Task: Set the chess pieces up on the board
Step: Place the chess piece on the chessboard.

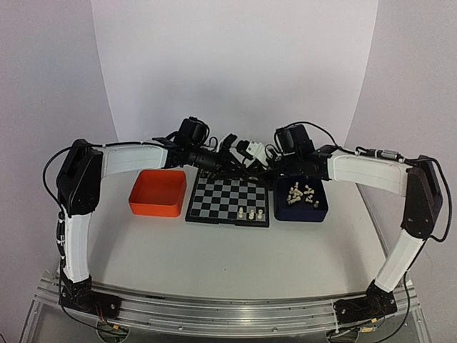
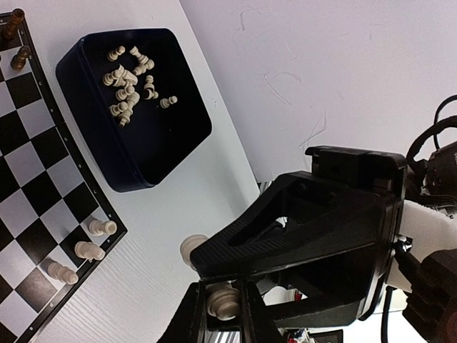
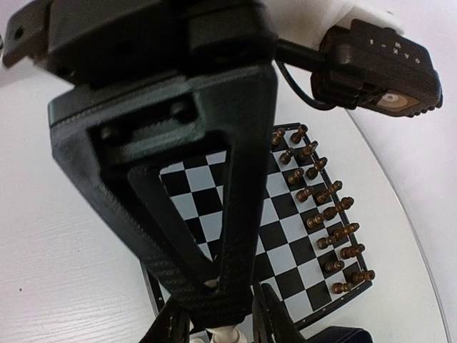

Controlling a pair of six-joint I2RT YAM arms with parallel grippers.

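Observation:
Both grippers meet above the far edge of the board (image 1: 214, 196), left gripper (image 1: 230, 161) against right gripper (image 1: 246, 161). In the left wrist view my left gripper (image 2: 223, 309) is shut on a cream chess piece (image 2: 224, 300), with the right gripper's black finger (image 2: 307, 236) lying across it. In the right wrist view the same piece (image 3: 227, 336) shows between my right gripper's (image 3: 221, 325) jaws, which stand slightly apart from it. Three cream pieces (image 1: 251, 212) stand on the board's near row. Several more cream pieces (image 1: 303, 193) lie in the dark blue tray (image 1: 300, 212).
An orange tray (image 1: 158, 193) sits left of the board. Dark chess pieces (image 3: 325, 207) fill two rows along one side of the board (image 3: 285, 207). The blue tray (image 2: 164, 153) lies right beside the board's edge (image 2: 28, 179).

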